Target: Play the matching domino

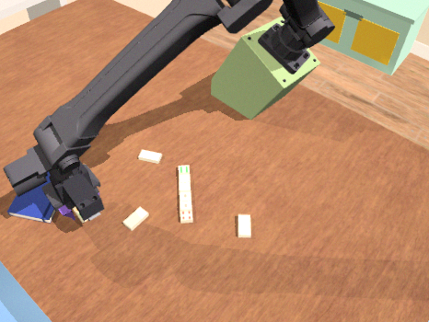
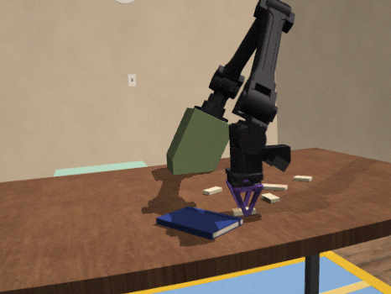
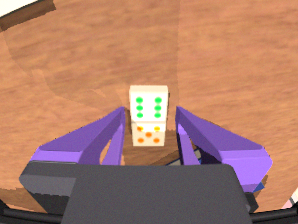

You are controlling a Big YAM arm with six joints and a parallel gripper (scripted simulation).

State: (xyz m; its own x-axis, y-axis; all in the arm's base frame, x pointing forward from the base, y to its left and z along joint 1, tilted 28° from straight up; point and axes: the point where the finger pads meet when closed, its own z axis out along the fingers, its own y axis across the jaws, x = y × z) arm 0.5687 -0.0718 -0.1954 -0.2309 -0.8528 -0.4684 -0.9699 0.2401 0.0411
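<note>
The line is two face-up dominoes end to end, with green marks at the far end and orange pips at the near end. Three face-down blank dominoes lie around it: one far left, one near left, one near right. My gripper is low at the table's left, by the blue book. A face-up domino with green and orange pips sits between the purple fingers. A thin gap shows on each side of it, so the fingers are open around it. It also shows in the exterior view.
The blue book lies flat just left of the gripper. The green base block stands at the back. A pale green cabinet is beyond the table's far right edge.
</note>
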